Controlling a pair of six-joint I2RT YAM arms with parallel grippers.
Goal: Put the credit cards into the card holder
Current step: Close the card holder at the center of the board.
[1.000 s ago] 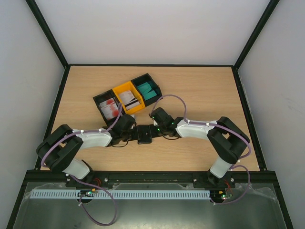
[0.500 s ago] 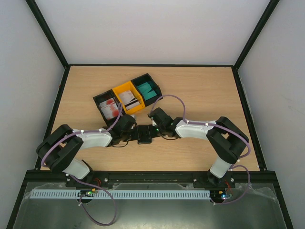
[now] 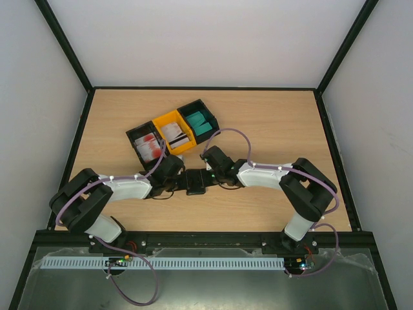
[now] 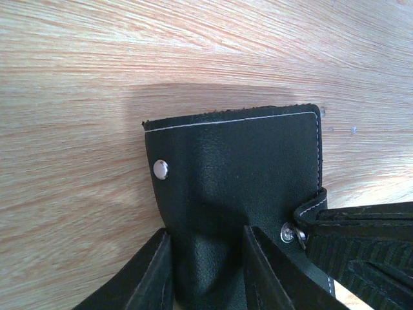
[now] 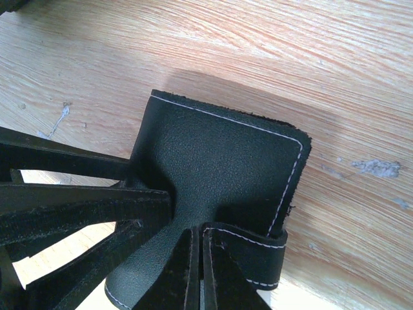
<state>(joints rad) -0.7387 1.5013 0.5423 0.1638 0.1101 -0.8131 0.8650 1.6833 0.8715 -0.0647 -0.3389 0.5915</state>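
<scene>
Three bins, one card holder and two arms.

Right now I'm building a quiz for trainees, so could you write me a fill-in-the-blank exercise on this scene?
1. The left claw and right claw both pinch the small black leather folding card holder, which lies between them on the wooden ____.
2. The white dark-striped plastic cards lie in a plastic bin coloured ____.
3. The red-and-white plastic cards lie in the neighbouring plastic bin, coloured ____.
Missing words: table; yellow; black.
</scene>
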